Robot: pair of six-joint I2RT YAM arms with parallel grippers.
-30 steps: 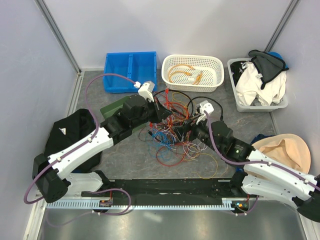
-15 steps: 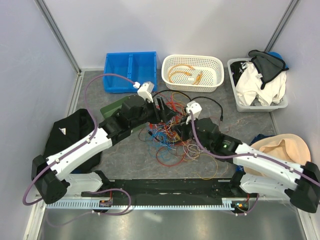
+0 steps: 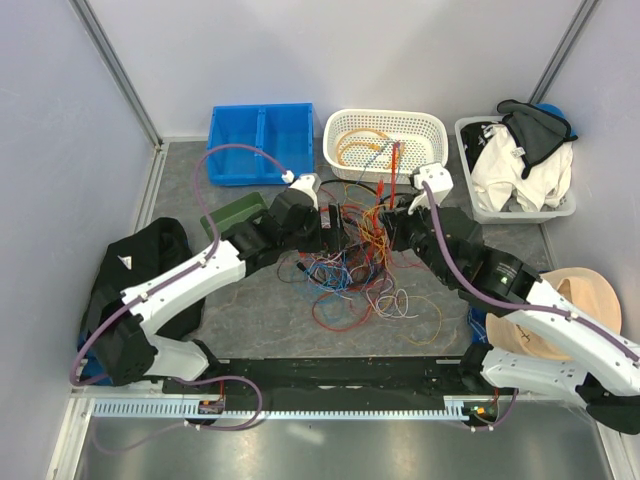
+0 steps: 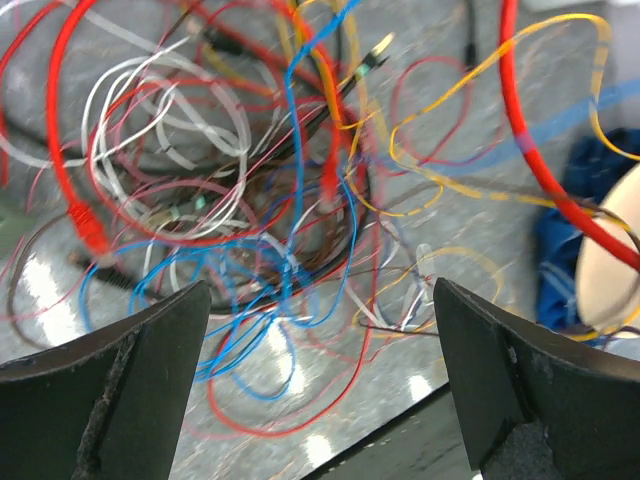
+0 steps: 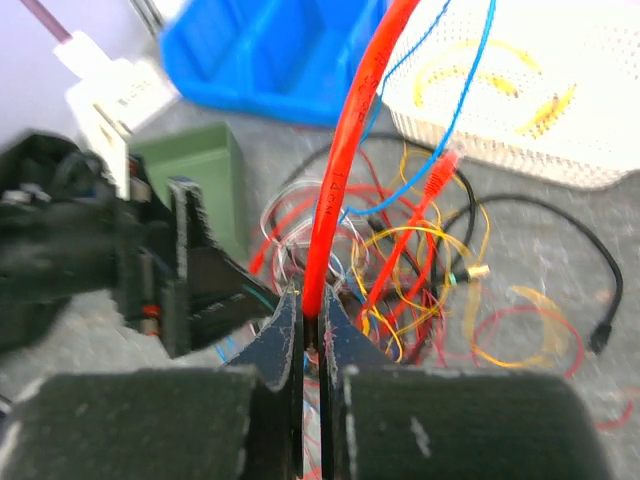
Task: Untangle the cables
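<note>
Sitting in a messy heap in the middle of the counter (image 3: 250, 310), the cables (image 3: 345, 265) show up as one big knot of red, orange, yellow, blue, white and black strands. Loose loops are spilled out toward the near edge. One thick red cable (image 5: 345, 170) is pinched by the right tool (image 5: 308, 330), whose jaws are clamped tight around it. From that grip the cable is drawn up and away in a curve toward the far side, lifted off the rest of the pile. A red plug on another strand can be made out just beside it in the right wrist view.

The left tool (image 4: 315, 290) is spread wide with nothing between its fingers (image 4: 150, 360). It is hung over the tangle's left side, with blue, white and red loops seen below the gap. From above, the two tools are placed near each other, facing across the far part of the heap.

Further out, a white basket (image 3: 385, 115) with a few orange and yellow cables inside is set at the far edge. A blue bin (image 3: 260, 145) is parked to its left, and a grey bin (image 3: 470, 205) stuffed with black and white cloth to its right. A green bin (image 3: 232, 212) is partly hidden under the left arm, and a black cloth (image 3: 140, 265) is bunched further left.
</note>
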